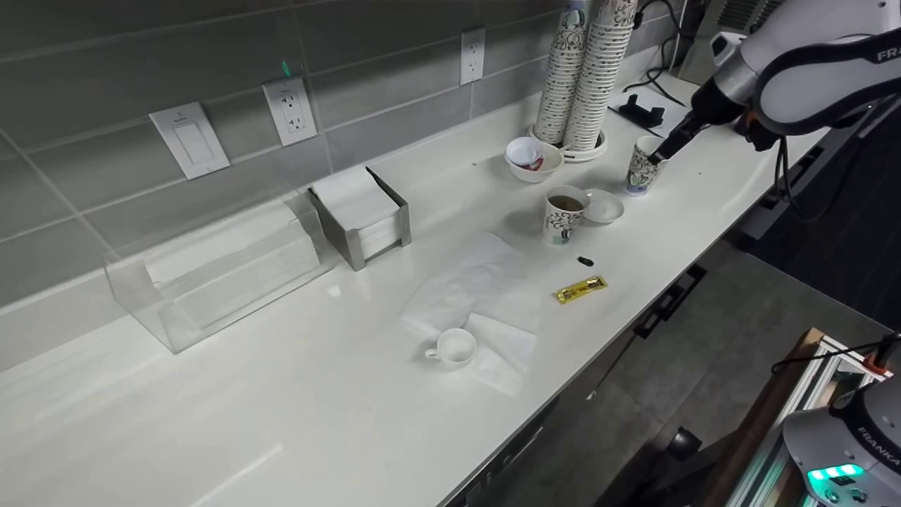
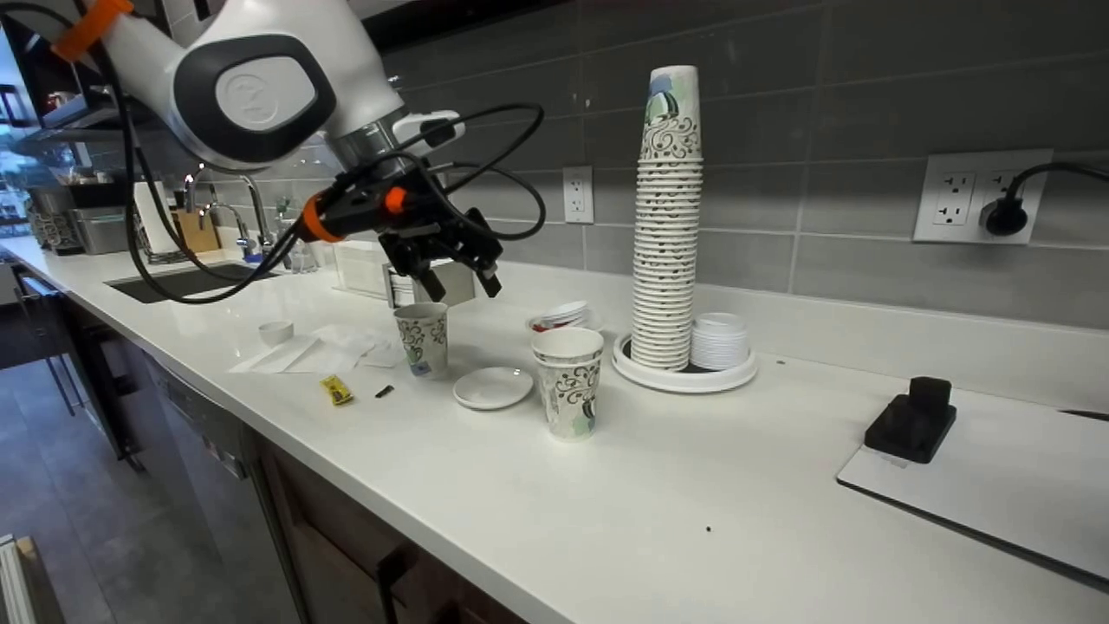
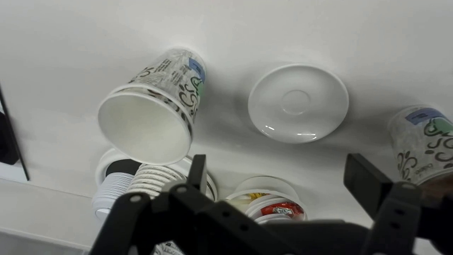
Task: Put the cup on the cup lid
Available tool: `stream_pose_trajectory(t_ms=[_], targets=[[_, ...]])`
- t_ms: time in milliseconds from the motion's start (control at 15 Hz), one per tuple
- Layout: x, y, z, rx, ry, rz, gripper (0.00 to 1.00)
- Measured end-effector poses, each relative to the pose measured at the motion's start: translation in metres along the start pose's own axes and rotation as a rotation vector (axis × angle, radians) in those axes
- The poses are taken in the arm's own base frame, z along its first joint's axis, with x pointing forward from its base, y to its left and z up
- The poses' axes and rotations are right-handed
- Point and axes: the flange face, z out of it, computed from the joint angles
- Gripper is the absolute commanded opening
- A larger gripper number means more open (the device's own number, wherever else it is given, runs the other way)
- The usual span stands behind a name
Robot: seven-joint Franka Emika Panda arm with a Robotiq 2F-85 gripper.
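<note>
The empty paper cup [image 3: 159,102] stands on the desk [image 3: 283,28] beside the white lid [image 3: 298,102], and the claw [image 3: 276,161], spread wide and holding nothing, should softly hug the cup's sides below the top, because it looks light and easy to squash.

And the worktop [image 1: 303,401] shines, glare streaking its foreground, against a dim tiled wall [image 1: 380,49]! Soft shadows flank the saucer-like lid [image 3: 298,101], sharp highlights glinting near its rim.

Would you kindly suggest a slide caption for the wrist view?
Open gripper over the counter, a white saucer lying between two nested paper cups and a patterned cup, brown inside.
</note>
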Motion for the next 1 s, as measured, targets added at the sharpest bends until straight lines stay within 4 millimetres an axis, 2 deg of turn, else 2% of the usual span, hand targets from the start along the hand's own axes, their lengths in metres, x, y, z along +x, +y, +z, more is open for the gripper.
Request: stream_pose_trajectory(t_ms=[267, 667, 800, 867, 1000], targets=[[0.012, 0.010, 0.016, -0.020, -0.009, -0.011, 1.00], [0.035, 0.038, 0.065, -0.047, -0.084, -0.042, 0.99], [0.043, 0.048, 0.080, -0.044, -0.103, -0.053, 0.90], [0.046, 0.052, 0.087, -0.038, -0.119, -0.056, 0.78], [0.051, 0.062, 0.100, -0.027, -0.164, -0.060, 0.65]])
